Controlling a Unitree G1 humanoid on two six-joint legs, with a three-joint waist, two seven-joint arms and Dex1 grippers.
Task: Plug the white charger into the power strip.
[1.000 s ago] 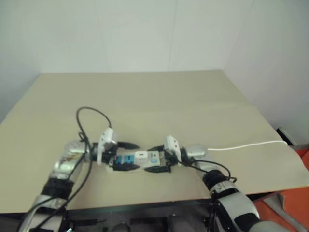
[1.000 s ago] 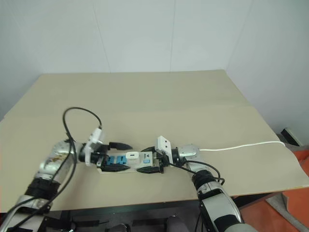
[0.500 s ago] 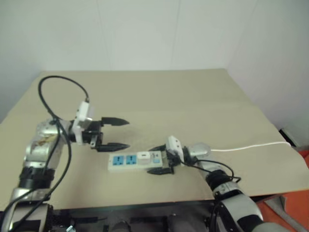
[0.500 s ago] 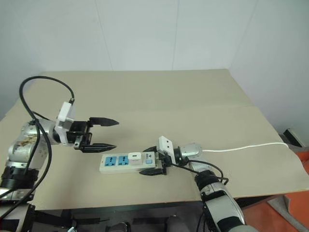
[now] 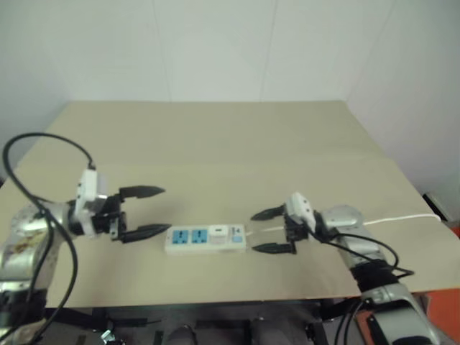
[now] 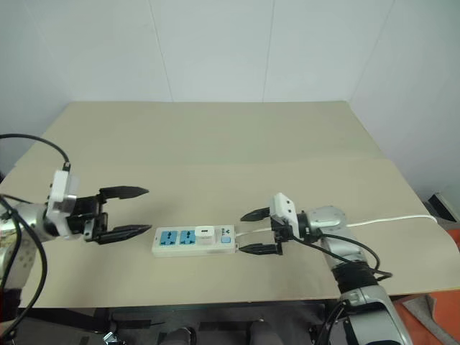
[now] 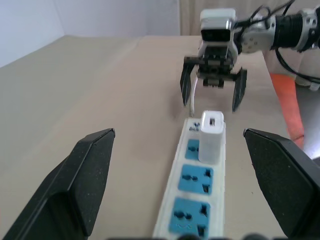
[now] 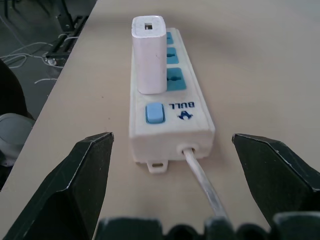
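— Where's your white charger [image 8: 149, 54]?
— Low centre of the head frame: a small plain white block standing upright in the power strip [image 6: 194, 241], in the socket beside the blue switch, two blue sockets bare beyond it.
— And the fingers?
— Left gripper [image 6: 127, 211] and right gripper [image 6: 255, 231] both spread, empty, clear of the strip's ends. You can't see the charger's prongs; the thin white cord [image 6: 392, 219] runs off the counter [image 6: 215, 144] edge at right

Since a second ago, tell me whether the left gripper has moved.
Yes. The left gripper has pulled back from the power strip, off its left end, and now hovers open over the table.
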